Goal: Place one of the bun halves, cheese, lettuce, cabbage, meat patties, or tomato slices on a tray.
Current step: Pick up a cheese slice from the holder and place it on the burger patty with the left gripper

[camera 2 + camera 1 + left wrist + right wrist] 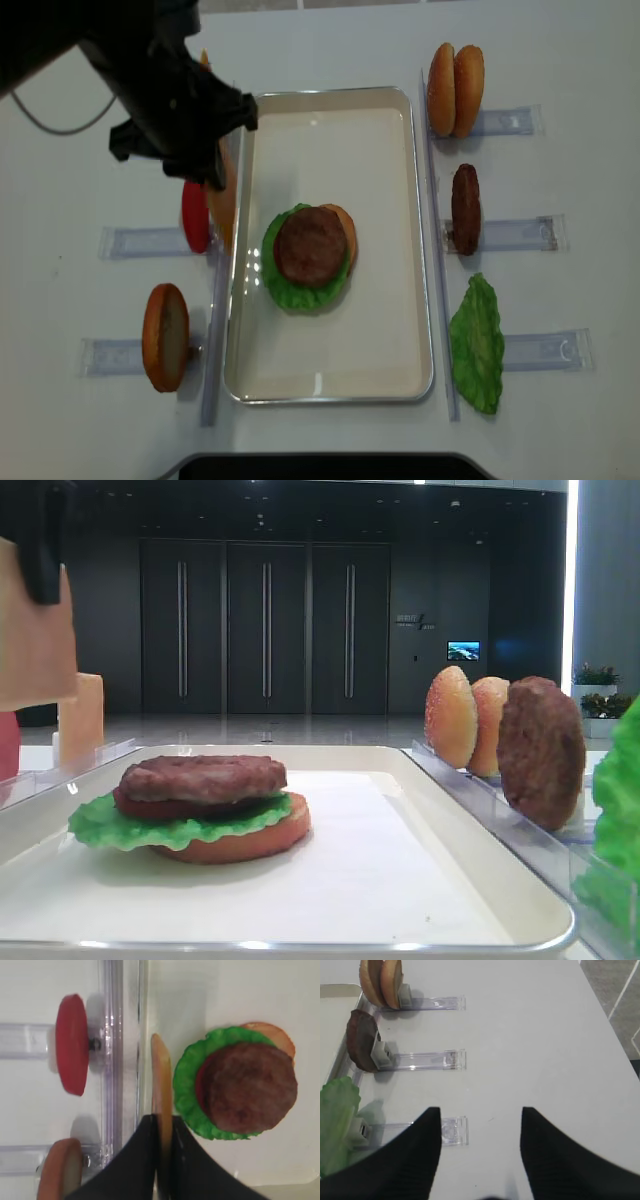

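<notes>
- Left gripper [162, 1132] is clamped shut on the cheese [161, 1080], holding the thin slice edge-up over the left rim of the tray [330, 390], just beside the stack.
- Right gripper [481, 1132] hangs over bare table with its jaws apart and nothing between them.
- On the tray's liner sits a stack: a flat bun half [245, 842] at the bottom, then lettuce [120, 825], a tomato slice [165, 808] and a meat patty [205, 777] on top.
- Left of the tray, a red tomato disc [71, 1050] and a bun [165, 336] stand upright in clear racks [135, 241].
- Right of the tray, racks hold two bun halves [455, 88], a patty [465, 208] and a lettuce leaf [478, 345].
</notes>
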Motion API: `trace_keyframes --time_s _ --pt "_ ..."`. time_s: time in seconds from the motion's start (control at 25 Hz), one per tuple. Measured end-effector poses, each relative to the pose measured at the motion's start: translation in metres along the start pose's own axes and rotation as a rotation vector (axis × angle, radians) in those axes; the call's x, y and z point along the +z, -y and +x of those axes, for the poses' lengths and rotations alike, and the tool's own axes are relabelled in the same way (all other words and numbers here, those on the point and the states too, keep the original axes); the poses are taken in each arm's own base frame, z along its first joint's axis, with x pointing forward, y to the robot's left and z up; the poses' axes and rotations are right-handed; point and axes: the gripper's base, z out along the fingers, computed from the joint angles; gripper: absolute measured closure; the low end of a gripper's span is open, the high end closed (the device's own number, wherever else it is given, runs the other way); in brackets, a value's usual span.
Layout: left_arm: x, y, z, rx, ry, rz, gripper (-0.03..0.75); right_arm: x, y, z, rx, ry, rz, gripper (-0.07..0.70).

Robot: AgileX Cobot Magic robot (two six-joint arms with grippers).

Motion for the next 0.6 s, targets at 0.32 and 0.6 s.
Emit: trace_keyframes --time_s 0.32,0.6 --pt "0.008 0.001 0.021 0.004 0.040 0.164 0.685 0.000 0.000 0.000 0.000 -0.001 0.000 0.283" --pt "0.003 0.031 0.018 0.091 0.099 0.514 0.685 0.000 0.000 0.000 0.000 -0.001 0.000 0.283"
